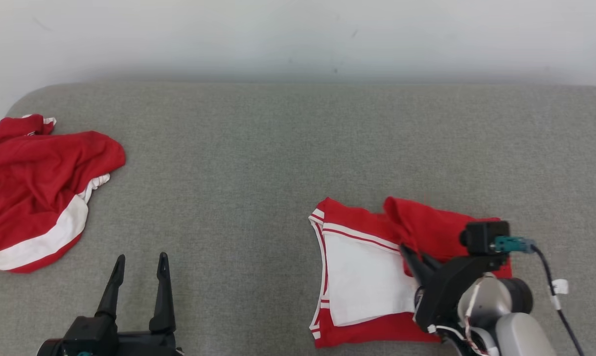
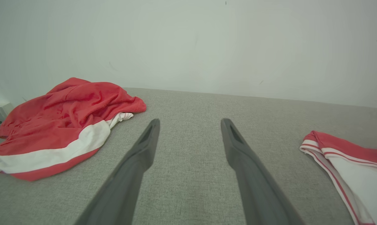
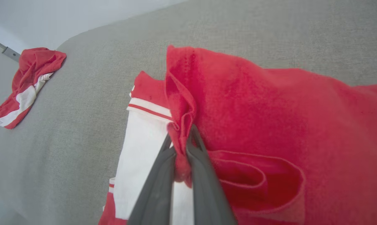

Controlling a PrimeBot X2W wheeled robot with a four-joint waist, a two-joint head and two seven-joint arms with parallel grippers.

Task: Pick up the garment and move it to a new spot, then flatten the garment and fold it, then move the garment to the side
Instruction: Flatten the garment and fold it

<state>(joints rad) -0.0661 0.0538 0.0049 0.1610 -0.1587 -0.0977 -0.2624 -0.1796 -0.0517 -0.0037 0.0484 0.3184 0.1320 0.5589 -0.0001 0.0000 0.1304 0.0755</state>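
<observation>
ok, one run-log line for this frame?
phase: fold | right gripper: shut on garment, red flap pinched | left gripper: open, empty, over grey surface | second garment: crumpled, far left

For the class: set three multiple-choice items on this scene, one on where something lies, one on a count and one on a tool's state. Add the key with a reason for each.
1. Where on the grey surface does the crumpled garment lie in the head view?
A) left edge B) centre C) right edge

2. How many red-and-white garments lie on the surface?
A) one B) two C) three

3. How is the right tool?
A) open above bare surface B) shut on a red fold of the half-folded garment C) shut on the crumpled garment

Key: 1 A, it runs off the picture's left side. 2 B, one crumpled and one half-folded. 3 B, the right wrist view shows red cloth pinched in it.
</observation>
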